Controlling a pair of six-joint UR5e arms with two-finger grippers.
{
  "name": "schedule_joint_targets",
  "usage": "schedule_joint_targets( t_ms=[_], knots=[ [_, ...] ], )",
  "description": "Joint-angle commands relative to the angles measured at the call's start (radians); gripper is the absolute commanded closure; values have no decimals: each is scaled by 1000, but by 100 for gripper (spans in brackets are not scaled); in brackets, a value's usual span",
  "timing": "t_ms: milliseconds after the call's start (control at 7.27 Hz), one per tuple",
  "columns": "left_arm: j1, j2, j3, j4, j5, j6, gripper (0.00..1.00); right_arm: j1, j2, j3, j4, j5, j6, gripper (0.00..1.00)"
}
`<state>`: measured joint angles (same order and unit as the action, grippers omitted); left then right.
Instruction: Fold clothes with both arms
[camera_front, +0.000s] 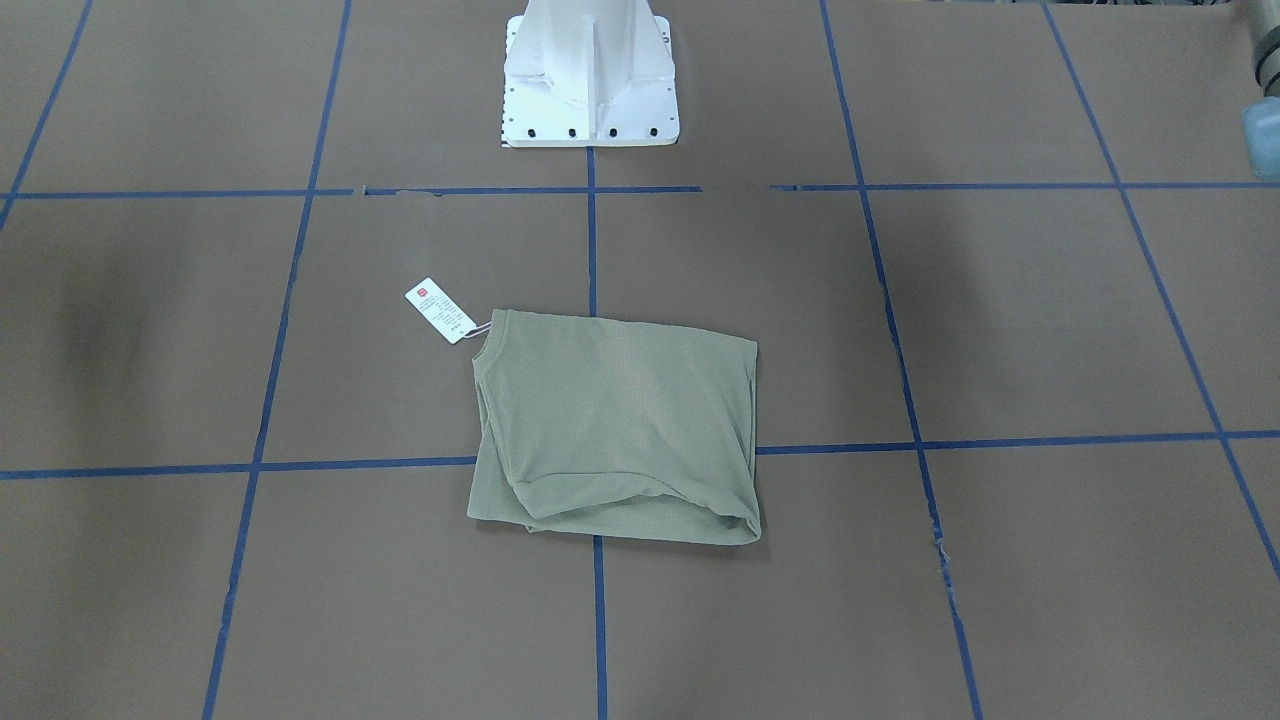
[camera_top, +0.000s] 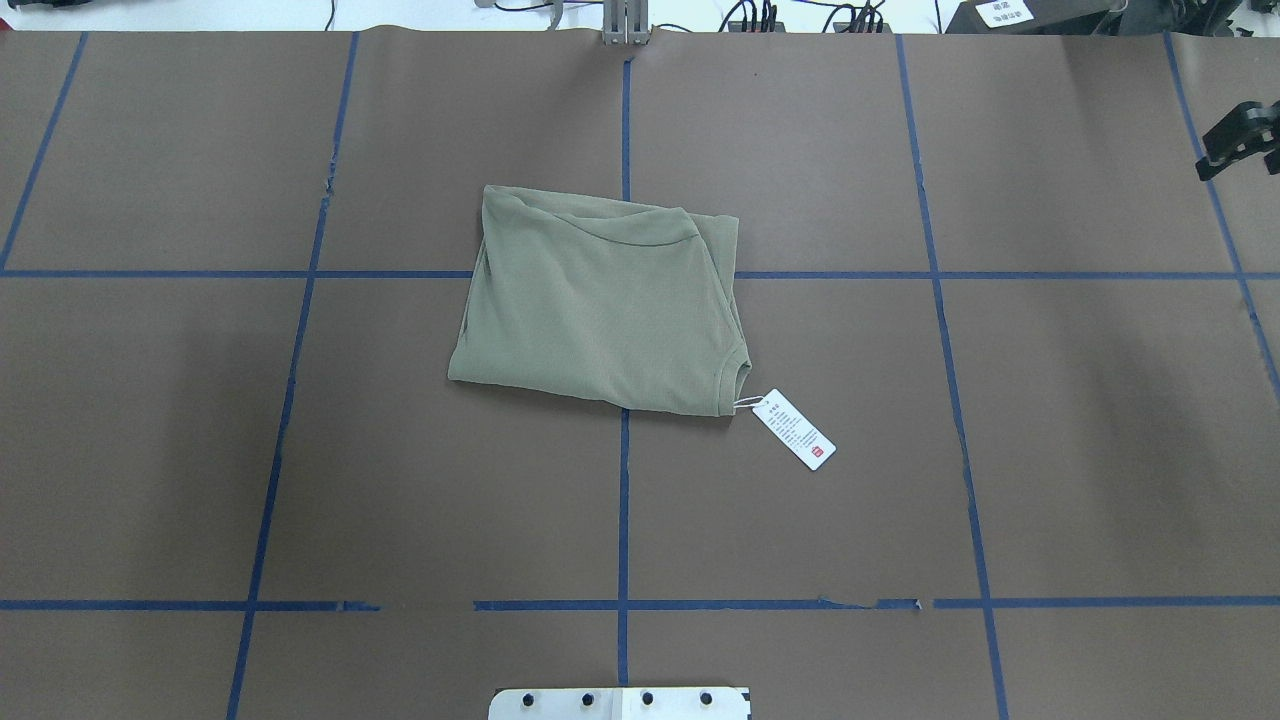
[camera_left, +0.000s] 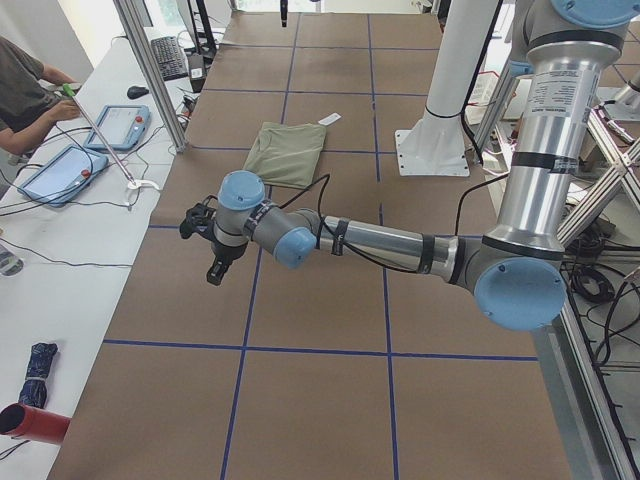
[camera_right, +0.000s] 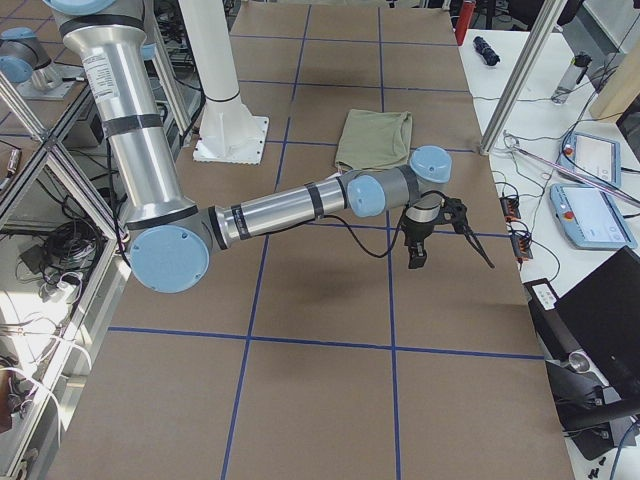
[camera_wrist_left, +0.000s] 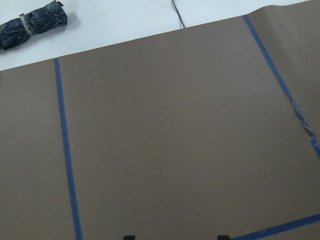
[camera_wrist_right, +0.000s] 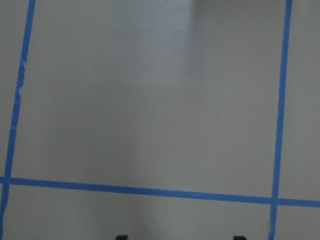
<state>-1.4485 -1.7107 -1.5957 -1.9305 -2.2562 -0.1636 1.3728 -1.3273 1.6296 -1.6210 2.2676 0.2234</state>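
Shirt (camera_top: 600, 310) lies folded in the middle of the counter (camera_top: 1000, 450), hang tag (camera_top: 795, 430) poking out at the collar. Left fingers (camera_wrist_left: 129, 237) and right fingers (camera_wrist_right: 120, 237) are spread apart, empty, well away. Risk: another pinch drags the loose top layer or snags the tag string, undoing the fold.
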Motion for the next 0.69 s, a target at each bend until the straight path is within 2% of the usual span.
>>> schedule_joint_targets(
  t_ms=[0,275,413,550],
  knots=[
    [-50,70,-77,140,-82,95,0,55,-39,55,-138,29,-168,0],
    [-50,123,-157,148,-83,96,0,54,-64,52,-132,38,-167,0],
    [-46,184,-249,148,-82,84,0,54,-81,58,-129,27,-167,0],
    [-47,215,-280,148,-83,64,0,54,-82,56,-120,23,-158,0]
  ],
)
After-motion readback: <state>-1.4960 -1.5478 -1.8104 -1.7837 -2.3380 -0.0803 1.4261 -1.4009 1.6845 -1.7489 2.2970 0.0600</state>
